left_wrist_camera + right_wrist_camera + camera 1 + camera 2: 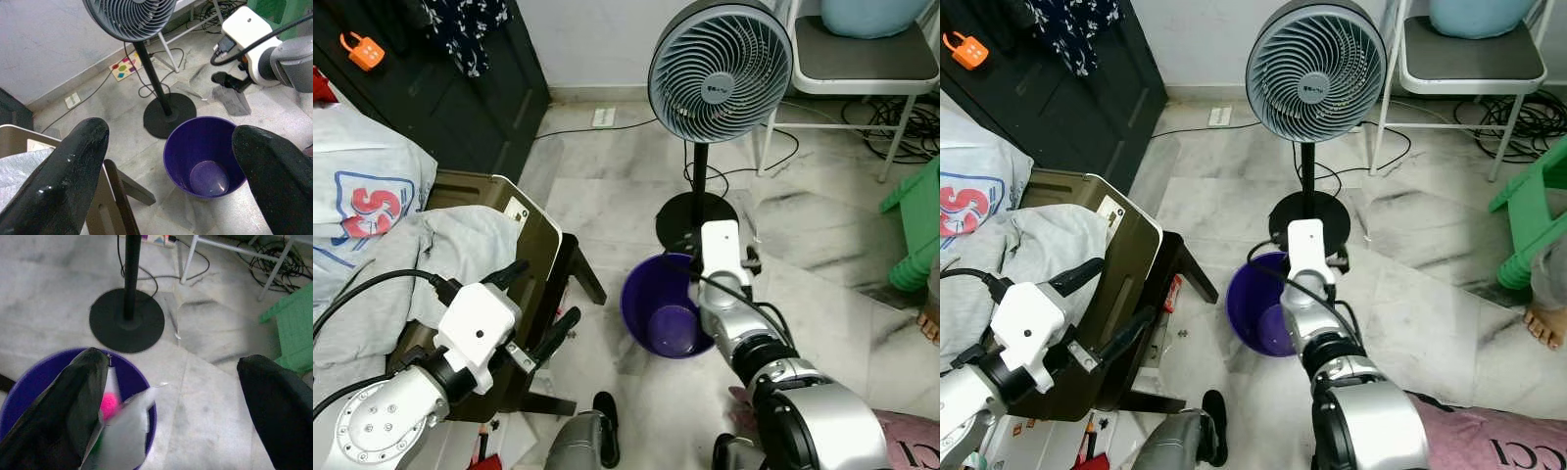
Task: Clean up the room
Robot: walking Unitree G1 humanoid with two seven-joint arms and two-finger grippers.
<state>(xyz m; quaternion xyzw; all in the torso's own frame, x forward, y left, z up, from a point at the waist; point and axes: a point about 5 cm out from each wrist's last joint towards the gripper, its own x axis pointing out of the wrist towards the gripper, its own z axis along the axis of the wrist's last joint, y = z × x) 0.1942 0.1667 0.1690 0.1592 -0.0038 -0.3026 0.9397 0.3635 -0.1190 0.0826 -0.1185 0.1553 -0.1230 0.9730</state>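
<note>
Right wrist view: right end effector (171,411) released, wrapper (122,428) beside finger, above purple bin (146,406); left end effector (171,171) released.

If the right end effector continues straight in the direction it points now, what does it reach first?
Probably the purple bucket. The right end effector points down over its rim, fingers open, with a white and pink scrap by one finger. Depth is unclear; it might instead pass the rim to the marble floor.

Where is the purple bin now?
The purple bin stands on the floor in front of the fan, near its black base, left of the chair. The right gripper hangs over its rim.
</note>
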